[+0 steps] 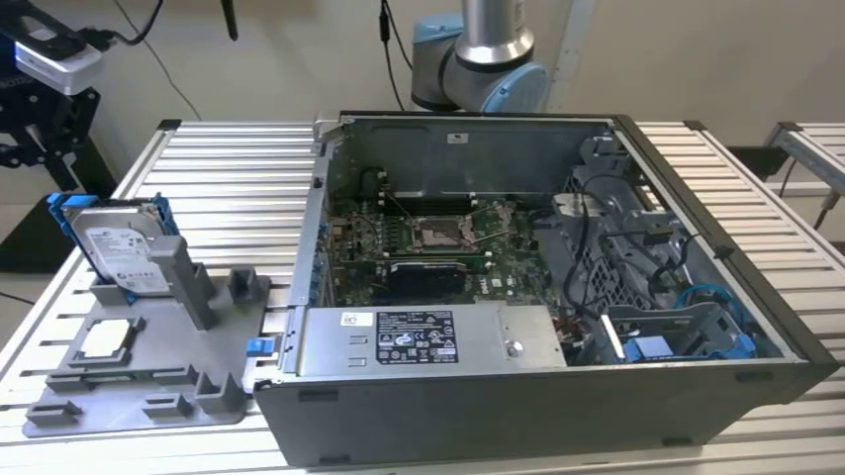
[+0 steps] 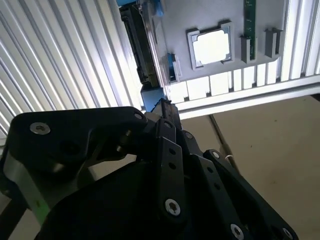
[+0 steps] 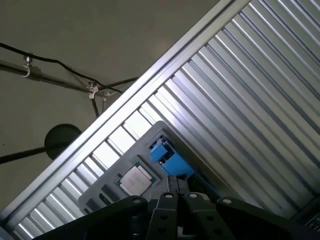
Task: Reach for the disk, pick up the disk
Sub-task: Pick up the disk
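Logged flat silver-grey metal disk in blue plastic frame (image 1: 117, 247) upright in grey plastic fixture (image 1: 145, 396), exterior view's left, on slatted aluminium counter (image 1: 225, 168) | square silver chip (image 1: 109, 338) flat alongside | open black computer case (image 1: 555, 396) rightward | black pincer (image 3: 178, 181) closed, empty, near disk.

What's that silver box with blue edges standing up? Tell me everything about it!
It is a flat rectangular silver-grey metal hard drive with a white label on its face and a blue plastic frame along its edges. It stands on edge, leaning slightly, slotted into a grey plastic holder on the slatted metal table, at the exterior view's left of the open computer case.
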Robot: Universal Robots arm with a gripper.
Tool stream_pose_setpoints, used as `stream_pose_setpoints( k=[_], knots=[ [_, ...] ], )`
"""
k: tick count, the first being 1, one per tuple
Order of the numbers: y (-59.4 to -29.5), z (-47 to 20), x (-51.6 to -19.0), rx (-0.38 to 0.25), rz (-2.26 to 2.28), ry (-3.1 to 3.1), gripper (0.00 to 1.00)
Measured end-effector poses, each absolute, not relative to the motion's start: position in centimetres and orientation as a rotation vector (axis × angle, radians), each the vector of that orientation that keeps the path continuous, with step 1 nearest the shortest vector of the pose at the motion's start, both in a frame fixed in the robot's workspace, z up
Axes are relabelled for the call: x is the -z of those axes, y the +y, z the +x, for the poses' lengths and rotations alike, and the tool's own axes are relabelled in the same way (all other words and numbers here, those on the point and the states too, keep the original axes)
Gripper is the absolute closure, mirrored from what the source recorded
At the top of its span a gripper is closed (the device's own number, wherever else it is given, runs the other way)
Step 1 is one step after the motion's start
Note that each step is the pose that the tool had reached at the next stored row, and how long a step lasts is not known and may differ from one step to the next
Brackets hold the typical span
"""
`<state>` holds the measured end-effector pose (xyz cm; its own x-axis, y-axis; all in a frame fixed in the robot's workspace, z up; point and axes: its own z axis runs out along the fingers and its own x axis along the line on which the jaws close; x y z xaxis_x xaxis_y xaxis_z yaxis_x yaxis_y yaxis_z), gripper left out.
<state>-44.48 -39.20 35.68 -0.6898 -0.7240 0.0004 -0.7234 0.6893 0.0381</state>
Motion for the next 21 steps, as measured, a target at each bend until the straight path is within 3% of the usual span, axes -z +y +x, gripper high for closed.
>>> stream_pose_setpoints(
  k=[21],
  knots=[
    [-39.16,-44.48,-35.58,0.046,1.741,-2.592,1.0]
  ],
)
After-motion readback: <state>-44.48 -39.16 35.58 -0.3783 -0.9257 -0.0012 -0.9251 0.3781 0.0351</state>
